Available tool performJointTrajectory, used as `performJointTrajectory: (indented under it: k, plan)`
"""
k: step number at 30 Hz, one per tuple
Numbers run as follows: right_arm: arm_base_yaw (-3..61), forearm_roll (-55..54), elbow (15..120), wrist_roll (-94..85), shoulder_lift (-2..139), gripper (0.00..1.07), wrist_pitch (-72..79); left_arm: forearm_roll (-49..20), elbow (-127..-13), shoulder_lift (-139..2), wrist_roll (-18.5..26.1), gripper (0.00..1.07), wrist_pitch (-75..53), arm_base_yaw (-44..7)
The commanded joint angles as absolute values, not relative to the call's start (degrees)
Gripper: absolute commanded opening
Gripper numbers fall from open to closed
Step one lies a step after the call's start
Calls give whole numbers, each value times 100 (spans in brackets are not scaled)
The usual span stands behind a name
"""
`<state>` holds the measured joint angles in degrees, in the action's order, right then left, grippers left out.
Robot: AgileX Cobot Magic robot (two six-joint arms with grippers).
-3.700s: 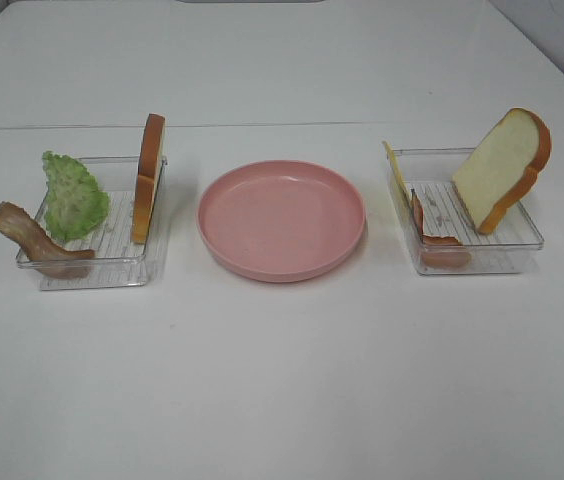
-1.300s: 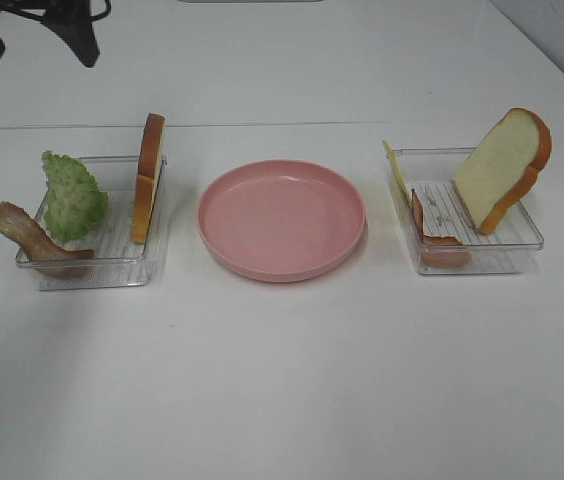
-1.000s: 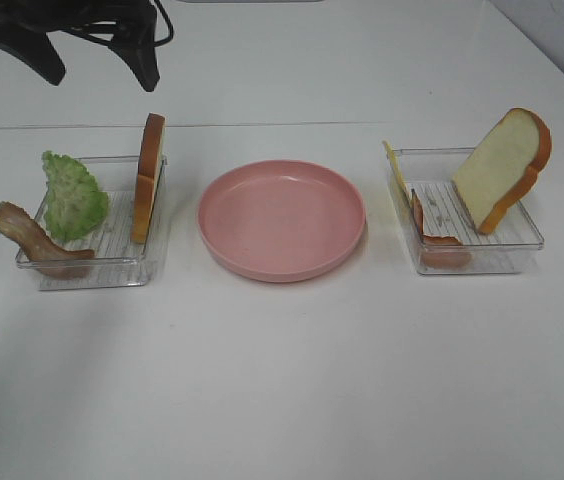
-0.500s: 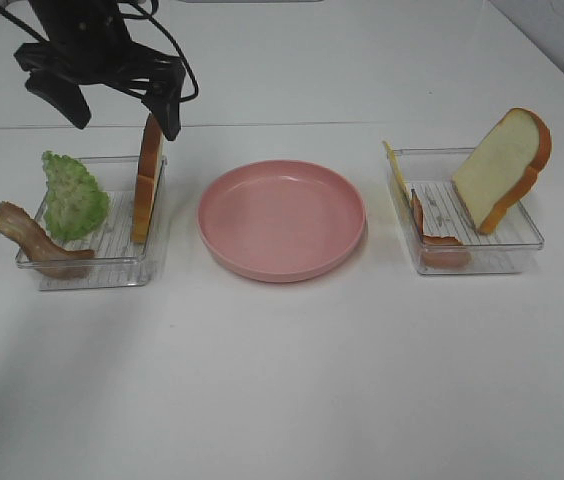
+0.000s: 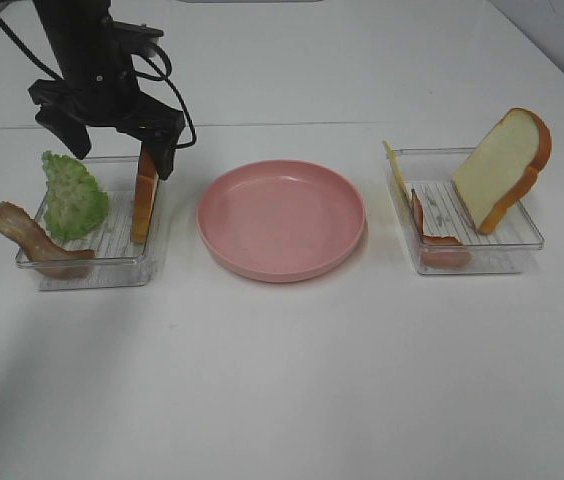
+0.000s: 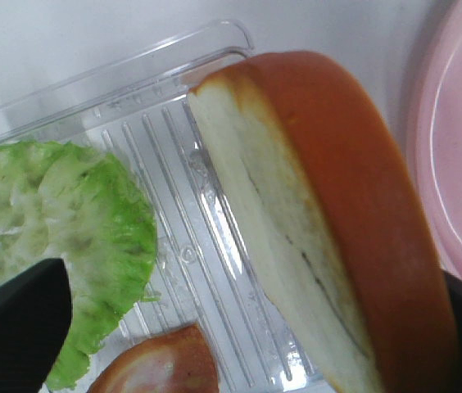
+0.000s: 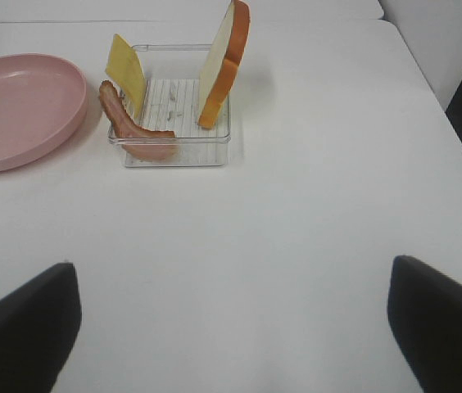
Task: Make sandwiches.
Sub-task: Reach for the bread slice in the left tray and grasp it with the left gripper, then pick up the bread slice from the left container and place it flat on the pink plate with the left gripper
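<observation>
The sandwich parts lie apart in two clear trays. The left tray point(image 5: 112, 262) holds an upright bread slice point(image 5: 145, 200), a lettuce leaf point(image 5: 72, 197) and a bacon strip point(image 5: 32, 238). My left gripper point(image 5: 114, 155) is open just above this tray; one finger point(image 5: 162, 160) is on the plate side of the bread and the other is over the lettuce. The left wrist view shows the bread point(image 6: 321, 229), lettuce point(image 6: 67, 237) and bacon point(image 6: 157, 364) close up. The right tray point(image 5: 522, 245) holds a bread slice point(image 5: 502, 165), cheese point(image 5: 394, 170) and bacon point(image 5: 432, 235). My right gripper point(image 7: 231, 327) is open and empty, well back from that tray.
A round pink plate point(image 5: 282, 218) sits between the two trays, with nothing on it. It also shows in the right wrist view point(image 7: 18, 106) and at the edge of the left wrist view point(image 6: 460, 164). The white table point(image 5: 282, 380) extends in front.
My left arm came in from the top left and came down over the left tray; its open fingers now straddle the upright bread slice. The food has not moved.
</observation>
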<state>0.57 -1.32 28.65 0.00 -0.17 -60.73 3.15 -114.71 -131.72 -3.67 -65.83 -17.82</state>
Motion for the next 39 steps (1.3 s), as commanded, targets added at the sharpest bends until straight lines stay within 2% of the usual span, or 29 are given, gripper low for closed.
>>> performJointTrajectory:
  k: [1, 2, 4, 5, 6, 7, 8, 9, 10, 11, 13, 26, 31, 35, 36, 38, 39]
  plan:
    - [63, -97, 2848, 40, -92, 94, -6039, 321, -11499, -13201, -332, 88, -6509, -1811]
    - [63, -97, 2848, 40, -92, 94, -6039, 321, -11499, -13201, -332, 88, -6509, -1811]
    - [63, -97, 2848, 40, -92, 94, -6039, 361, -11499, -13201, -321, 69, -6520, -1811]
    - [63, -97, 2848, 40, -92, 94, -6039, 361, -11499, -13201, -321, 69, -6520, -1811]
    - [63, -97, 2848, 40, -92, 94, -6039, 401, -11499, -13201, -327, 51, -6532, -1811]
    - [63, -97, 2848, 40, -92, 94, -6039, 401, -11499, -13201, -327, 51, -6532, -1811]
    - [63, -97, 2848, 40, -92, 94, -6039, 430, -11499, -13195, -327, 30, -6532, -1811]
    - [63, -97, 2848, 40, -92, 94, -6039, 447, -11499, -13184, -327, 19, -6532, -1811]
    - [63, -97, 2848, 40, -92, 94, -6039, 447, -11499, -13184, -327, 19, -6532, -1811]
    - [63, -97, 2848, 40, -92, 94, -6039, 453, -11499, -13184, -327, 4, -6532, -1811]
    - [63, -97, 2848, 40, -92, 94, -6039, 418, -11499, -13184, -355, 0, -6543, -1811]
    - [63, -97, 2848, 40, -92, 94, -6039, 321, -11499, -13132, -441, 0, -6612, -1811]
    - [63, -97, 2848, 40, -92, 94, -6039, 201, -11505, -12697, -516, 0, -6898, -1908]
    - [63, -97, 2848, 40, -92, 94, -6039, -338, -11511, -12307, -304, 0, -7351, -1919]
    - [63, -97, 2848, 40, -92, 94, -6039, -676, -11505, -12250, -304, 0, -7305, -1919]
    - [63, -97, 2848, 40, -92, 94, -6039, -825, -11511, -12250, -298, 0, -7242, -1919]
    - [63, -97, 2848, 40, -92, 94, -6039, -1215, -11511, -12250, -304, 0, -6916, -1914]
